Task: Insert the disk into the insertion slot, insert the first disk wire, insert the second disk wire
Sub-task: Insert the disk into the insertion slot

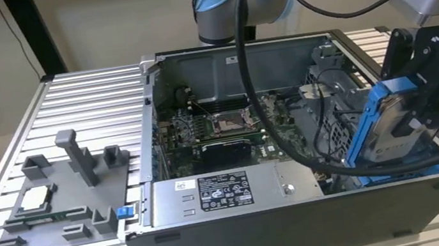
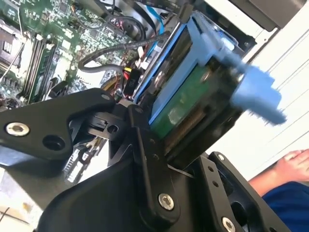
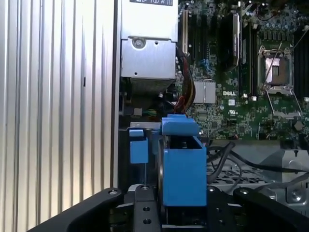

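My gripper (image 1: 424, 108) is pinching the disk (image 1: 387, 138): one black finger is pressed against each flat face, and the blue carrier frame sticks out past the fingers. The disk stands on edge, tilted, over the end of the computer case (image 1: 303, 227) that lies at the exterior view's right. Its lower end is down inside the case wall, close to the blue rails. I cannot tell whether it touches them. The insertion slot (image 1: 335, 136), a cage of dark perforated metal, sits in that same end of the case, just beside the disk and partly behind it.

A thick black cable (image 1: 258, 101) hangs from my arm (image 1: 220, 6) and loops across the open case. Under it, the green motherboard (image 1: 220, 129) covers the case floor. The silver power-supply box (image 1: 229, 192) lies along the case's front wall.

The case rests on a worktop (image 1: 87, 96) of ribbed aluminium slats. On the worktop, right beside the case towards the exterior view's left, sits a grey plastic tray (image 1: 51, 211) with upright pegs.

In the second wrist view, a person's hand (image 2: 292, 162) and some blue cloth show beyond the case. Behind the worktop are a plain beige wall (image 1: 102, 23) and a dark post (image 1: 33, 33).
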Controlling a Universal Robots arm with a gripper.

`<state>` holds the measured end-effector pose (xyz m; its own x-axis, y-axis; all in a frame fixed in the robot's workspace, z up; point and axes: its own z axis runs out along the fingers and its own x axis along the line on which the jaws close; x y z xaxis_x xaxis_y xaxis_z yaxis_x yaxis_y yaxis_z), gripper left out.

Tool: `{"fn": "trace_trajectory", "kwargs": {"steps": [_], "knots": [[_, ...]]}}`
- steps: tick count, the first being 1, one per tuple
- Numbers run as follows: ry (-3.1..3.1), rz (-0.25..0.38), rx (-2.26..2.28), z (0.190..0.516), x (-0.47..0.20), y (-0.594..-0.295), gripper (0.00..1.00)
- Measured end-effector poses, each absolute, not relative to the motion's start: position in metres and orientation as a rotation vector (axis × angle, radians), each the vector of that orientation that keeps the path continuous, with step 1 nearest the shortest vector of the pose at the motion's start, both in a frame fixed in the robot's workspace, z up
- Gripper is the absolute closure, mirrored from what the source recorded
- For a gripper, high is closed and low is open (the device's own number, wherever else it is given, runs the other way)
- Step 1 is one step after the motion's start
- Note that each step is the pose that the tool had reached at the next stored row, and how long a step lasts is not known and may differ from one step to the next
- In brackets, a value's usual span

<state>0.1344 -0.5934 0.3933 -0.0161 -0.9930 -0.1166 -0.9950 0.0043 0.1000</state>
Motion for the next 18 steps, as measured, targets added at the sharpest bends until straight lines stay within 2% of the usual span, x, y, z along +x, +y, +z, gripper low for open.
{"fn": "trace_trajectory", "kwargs": {"steps": [18], "knots": [[2.22, 0.263, -2.196, 0.37, 0.147, -0.592, 1.0]]}}
